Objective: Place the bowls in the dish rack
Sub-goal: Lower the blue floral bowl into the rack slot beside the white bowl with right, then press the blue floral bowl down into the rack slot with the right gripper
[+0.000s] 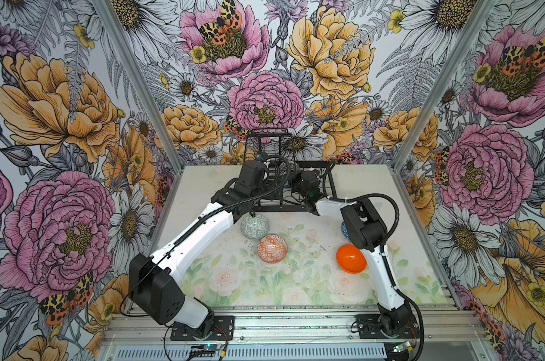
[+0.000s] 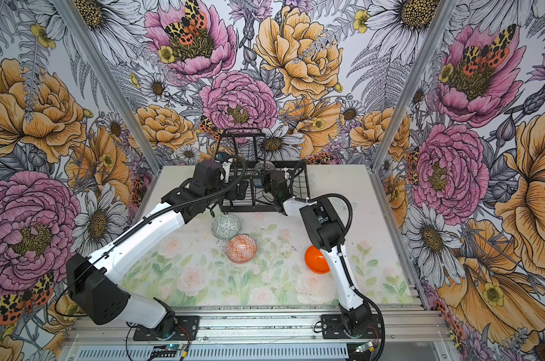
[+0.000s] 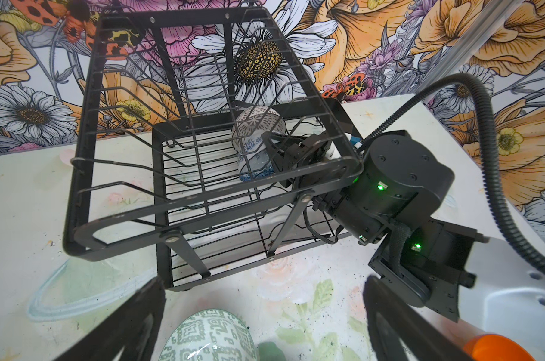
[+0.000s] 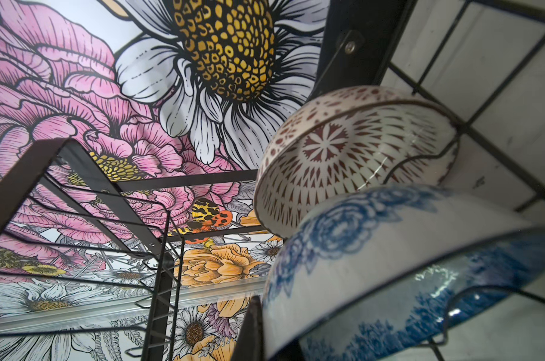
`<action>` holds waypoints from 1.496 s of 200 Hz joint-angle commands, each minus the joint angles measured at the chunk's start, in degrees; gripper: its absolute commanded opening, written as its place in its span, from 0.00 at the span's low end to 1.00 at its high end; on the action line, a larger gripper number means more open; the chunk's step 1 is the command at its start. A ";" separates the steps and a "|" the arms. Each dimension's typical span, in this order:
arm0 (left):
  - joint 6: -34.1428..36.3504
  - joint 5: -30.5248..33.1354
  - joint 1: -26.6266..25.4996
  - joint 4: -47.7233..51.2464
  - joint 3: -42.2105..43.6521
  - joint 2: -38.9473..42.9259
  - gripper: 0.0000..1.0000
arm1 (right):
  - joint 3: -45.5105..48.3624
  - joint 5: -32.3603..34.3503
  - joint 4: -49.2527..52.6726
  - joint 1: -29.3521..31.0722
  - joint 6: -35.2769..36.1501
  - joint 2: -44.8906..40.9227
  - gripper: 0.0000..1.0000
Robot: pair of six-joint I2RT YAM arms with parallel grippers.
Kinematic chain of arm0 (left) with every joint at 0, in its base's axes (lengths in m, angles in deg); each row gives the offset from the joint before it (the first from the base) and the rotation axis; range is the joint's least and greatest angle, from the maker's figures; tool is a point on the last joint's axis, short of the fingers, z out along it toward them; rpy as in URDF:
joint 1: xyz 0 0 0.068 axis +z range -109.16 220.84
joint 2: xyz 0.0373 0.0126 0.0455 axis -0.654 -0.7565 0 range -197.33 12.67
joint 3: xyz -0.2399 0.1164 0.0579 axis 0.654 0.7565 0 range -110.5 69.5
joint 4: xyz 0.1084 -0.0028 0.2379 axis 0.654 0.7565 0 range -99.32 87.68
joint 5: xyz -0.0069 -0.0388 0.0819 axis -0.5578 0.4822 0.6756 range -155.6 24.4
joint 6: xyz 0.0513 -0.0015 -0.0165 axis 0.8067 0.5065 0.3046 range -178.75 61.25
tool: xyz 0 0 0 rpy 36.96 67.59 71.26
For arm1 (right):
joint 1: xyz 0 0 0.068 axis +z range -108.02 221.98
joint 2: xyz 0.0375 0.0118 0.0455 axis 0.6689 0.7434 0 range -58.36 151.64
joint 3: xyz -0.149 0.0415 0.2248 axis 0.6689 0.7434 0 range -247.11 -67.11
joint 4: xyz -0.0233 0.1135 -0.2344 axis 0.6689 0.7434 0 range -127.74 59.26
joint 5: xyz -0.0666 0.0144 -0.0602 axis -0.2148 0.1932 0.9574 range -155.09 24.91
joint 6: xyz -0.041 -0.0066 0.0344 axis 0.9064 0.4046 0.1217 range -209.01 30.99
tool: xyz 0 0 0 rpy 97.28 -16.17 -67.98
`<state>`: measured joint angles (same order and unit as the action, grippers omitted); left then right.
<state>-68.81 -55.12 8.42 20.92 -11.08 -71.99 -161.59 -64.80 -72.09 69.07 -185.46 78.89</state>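
Bowls in both top views: green bowl (image 1: 254, 227), patterned bowl (image 1: 272, 248) and orange bowl (image 1: 350, 258) lie before the rack (image 1: 280, 208). Left wrist view: left gripper (image 3: 261, 331) gapes over the green bowl; right gripper (image 3: 277, 156) clenches blue bowl (image 3: 252, 165) inside the rack. Right wrist view: blue bowl stands on edge, just beside a brown-white bowl (image 4: 343, 150).

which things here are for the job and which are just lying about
Job: rack, grey-green bowl, orange-white bowl, orange bowl, blue bowl and maroon-white bowl in the rack, half-hidden dark bowl.
Not the job: floral mat, wallpaper.
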 commanded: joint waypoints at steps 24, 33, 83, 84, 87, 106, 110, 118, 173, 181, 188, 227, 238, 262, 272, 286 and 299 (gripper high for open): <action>-0.39 1.09 0.61 -0.25 0.84 0.42 0.99 | 3.28 2.30 2.60 1.36 -2.71 -2.12 0.00; -0.44 1.12 0.61 -0.26 0.86 0.51 0.99 | 3.67 2.43 2.63 1.39 -3.00 -2.25 0.00; -0.64 1.05 0.62 -0.22 0.95 0.64 0.99 | 4.52 2.72 4.77 1.82 -4.03 -2.87 0.00; -0.65 1.04 0.66 -0.24 0.95 0.68 0.99 | 4.59 2.71 4.79 1.87 -4.07 -2.91 0.00; -0.63 1.08 0.64 -0.22 0.95 0.64 0.99 | 4.71 2.84 4.81 1.91 -4.24 -2.95 0.00; -0.77 1.06 0.66 -0.24 1.03 0.64 0.99 | 5.19 3.02 5.02 1.99 -4.65 -3.13 0.00; -0.83 1.10 0.62 -0.22 1.03 0.66 0.99 | 5.26 3.04 5.24 1.97 -4.75 -3.19 0.00; -0.97 1.05 0.65 -0.22 0.96 0.64 0.99 | 5.35 3.04 5.72 1.95 -4.97 -3.36 0.00; -0.76 1.06 0.66 -0.24 0.38 0.21 0.99 | 3.76 2.22 11.67 1.91 -6.74 -3.39 0.00; -0.70 1.12 0.70 -0.26 0.29 0.20 0.99 | 3.38 2.41 12.63 1.98 -6.97 -3.48 0.00; -0.72 1.08 0.70 -0.27 0.24 0.15 0.99 | 3.17 2.42 13.71 1.99 -7.49 -3.48 0.00; -0.42 1.05 0.78 -0.62 0.22 0.11 0.99 | 1.96 2.18 18.26 1.91 -9.43 -3.49 0.00; -0.41 2.75 0.84 -0.59 0.23 0.12 0.99 | 1.61 2.03 19.22 1.87 -9.46 -3.40 0.00; -0.49 2.96 1.00 -0.66 0.32 0.02 0.99 | 0.75 1.84 21.26 1.87 -10.27 -3.13 0.00; -0.53 2.96 0.95 -0.71 0.43 0.02 0.99 | 0.46 1.81 21.96 1.85 -10.56 -3.04 0.00; -0.64 3.08 0.97 -0.80 0.50 0.02 0.99 | 0.25 1.90 22.39 1.85 -10.75 -2.95 0.00; -0.74 3.23 1.09 -0.73 0.68 0.02 0.99 | 0.03 1.89 23.03 1.87 -10.71 -2.87 0.00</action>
<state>-69.23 -53.24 8.87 20.92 -10.64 -71.99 -162.37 -60.51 -61.23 70.03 -195.01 76.01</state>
